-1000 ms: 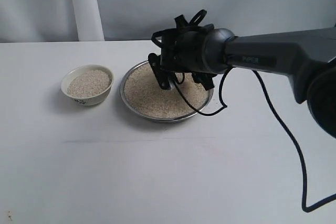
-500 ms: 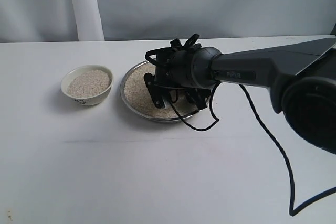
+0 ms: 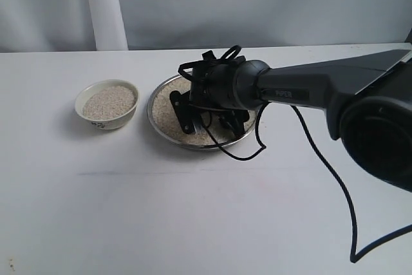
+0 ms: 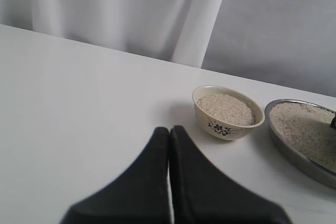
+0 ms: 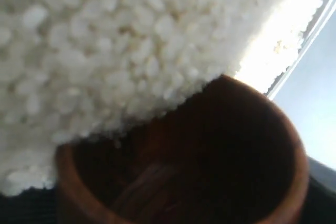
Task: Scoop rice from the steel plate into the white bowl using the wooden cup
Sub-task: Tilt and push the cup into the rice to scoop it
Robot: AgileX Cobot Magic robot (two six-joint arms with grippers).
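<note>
Right wrist view alone reveals the wooden cup (image 5: pixel 199 161), clamped in the right gripper (image 3: pixel 205 122), pressed into rice (image 5: pixel 105 40); left gripper (image 4: pixel 169 130) jaws together.

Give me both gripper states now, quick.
Left gripper: jaws shut, holding nothing.
Right gripper: jaws closed on the small reddish-brown wooden cup, its rim in the off-white rice.

Shiny steel plate (image 4: pixel 294 156), glossy ceramic white bowl (image 4: pixel 228 127), smooth-grained wooden cup (image 5: pixel 210 156), matt grainy rice (image 5: pixel 105 40).
</note>
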